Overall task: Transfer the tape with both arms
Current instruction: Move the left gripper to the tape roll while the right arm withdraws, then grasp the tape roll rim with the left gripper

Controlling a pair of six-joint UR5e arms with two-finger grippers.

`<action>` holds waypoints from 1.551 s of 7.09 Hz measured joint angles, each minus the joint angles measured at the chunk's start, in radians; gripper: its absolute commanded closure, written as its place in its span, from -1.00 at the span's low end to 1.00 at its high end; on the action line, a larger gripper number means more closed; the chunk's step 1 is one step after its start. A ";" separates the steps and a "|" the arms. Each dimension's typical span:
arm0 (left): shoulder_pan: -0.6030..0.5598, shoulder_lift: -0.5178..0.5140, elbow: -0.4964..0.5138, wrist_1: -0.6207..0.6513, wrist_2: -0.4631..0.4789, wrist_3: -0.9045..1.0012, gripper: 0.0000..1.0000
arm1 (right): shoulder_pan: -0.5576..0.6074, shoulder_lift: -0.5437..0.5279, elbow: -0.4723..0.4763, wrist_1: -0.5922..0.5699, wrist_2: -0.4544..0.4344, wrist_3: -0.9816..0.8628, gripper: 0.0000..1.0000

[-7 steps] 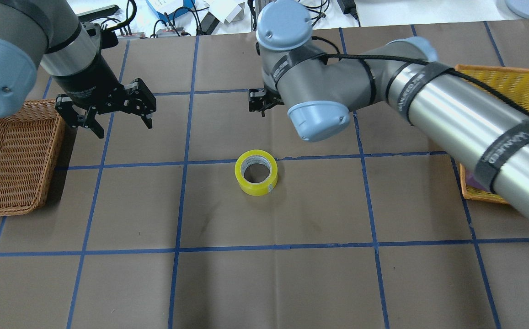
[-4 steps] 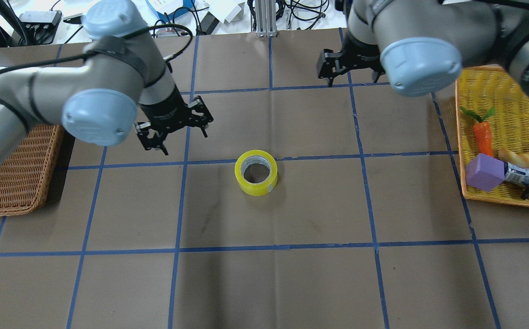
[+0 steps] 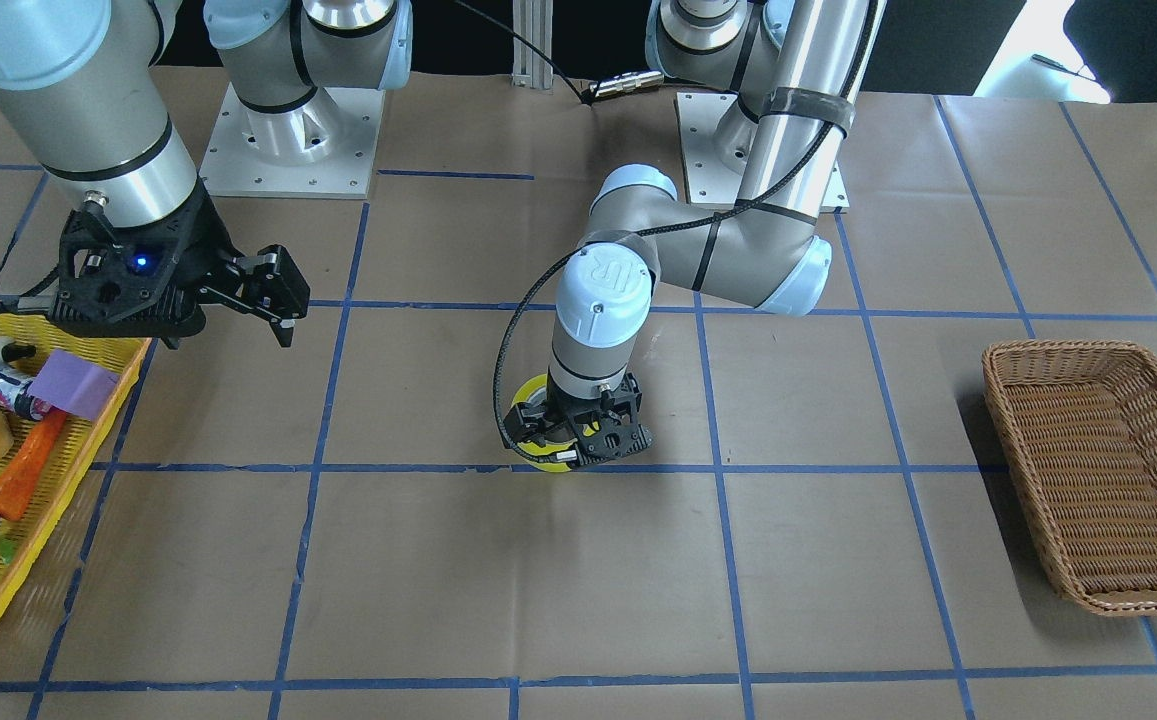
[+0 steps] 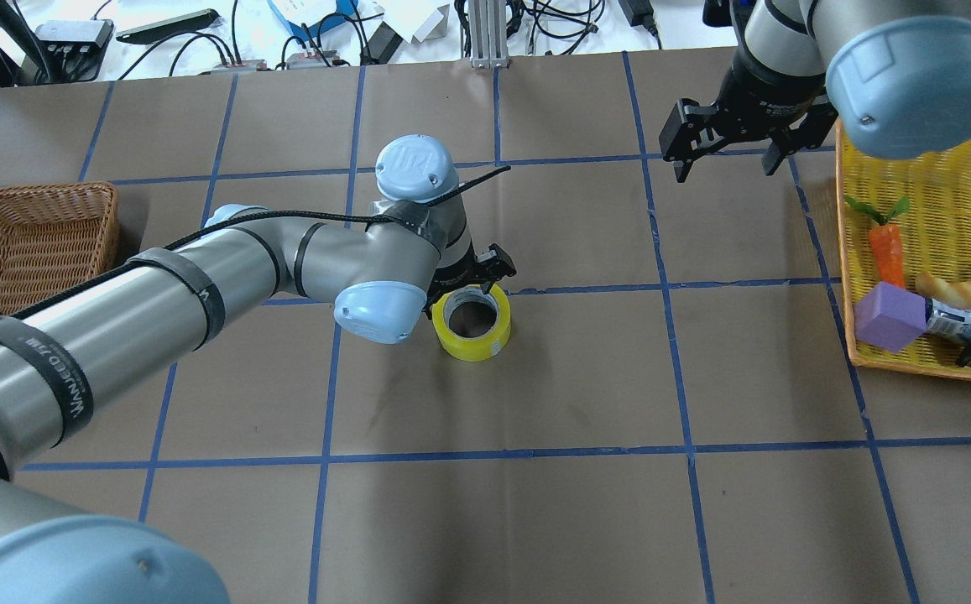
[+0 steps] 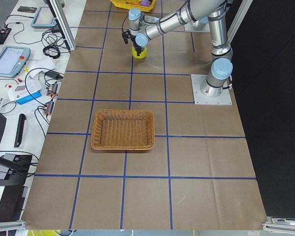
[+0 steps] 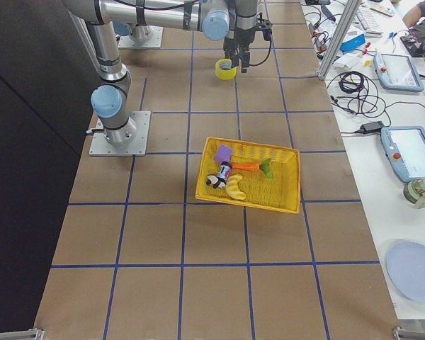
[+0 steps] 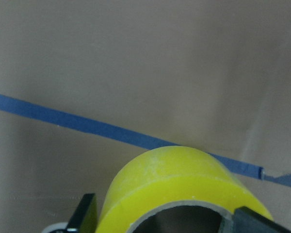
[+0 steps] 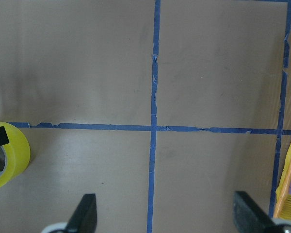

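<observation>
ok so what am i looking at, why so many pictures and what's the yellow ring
One moment, six cameras: one facing the robot, one over its shoulders, one at each end, one on each wrist. The machine is a two-armed robot with two-finger grippers. The ring is a roll of yellow tape on the table. The left gripper is low at it, open; the right gripper hangs open. Nothing is held. A wicker basket and a yellow basket with a carrot and purple block sit at the sides.

Brown-papered table (image 4: 535,520) with blue grid; seemingly white side bench (image 6: 368,212).
</observation>
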 measured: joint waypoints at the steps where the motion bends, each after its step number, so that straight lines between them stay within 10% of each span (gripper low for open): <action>1: -0.004 -0.003 -0.002 0.006 0.002 0.032 -0.96 | -0.001 -0.002 0.001 0.002 0.000 -0.011 -1.00; 3: -0.004 0.002 -0.024 0.009 0.008 0.119 -0.91 | -0.005 0.002 0.004 0.003 0.002 -0.015 -1.00; 4: 0.003 0.017 -0.063 0.016 0.009 0.208 -0.41 | -0.005 0.006 0.003 0.004 0.002 -0.013 -1.00; 5: 0.015 0.036 -0.100 0.021 0.010 0.275 0.63 | -0.005 0.007 0.001 0.004 0.001 -0.009 -1.00; 6: 0.025 0.049 -0.116 0.022 0.010 0.310 0.98 | -0.004 0.007 -0.001 0.003 -0.001 -0.008 -1.00; 11: 0.158 0.129 -0.118 0.001 0.005 0.372 1.00 | -0.004 0.010 -0.004 0.002 0.001 -0.018 -1.00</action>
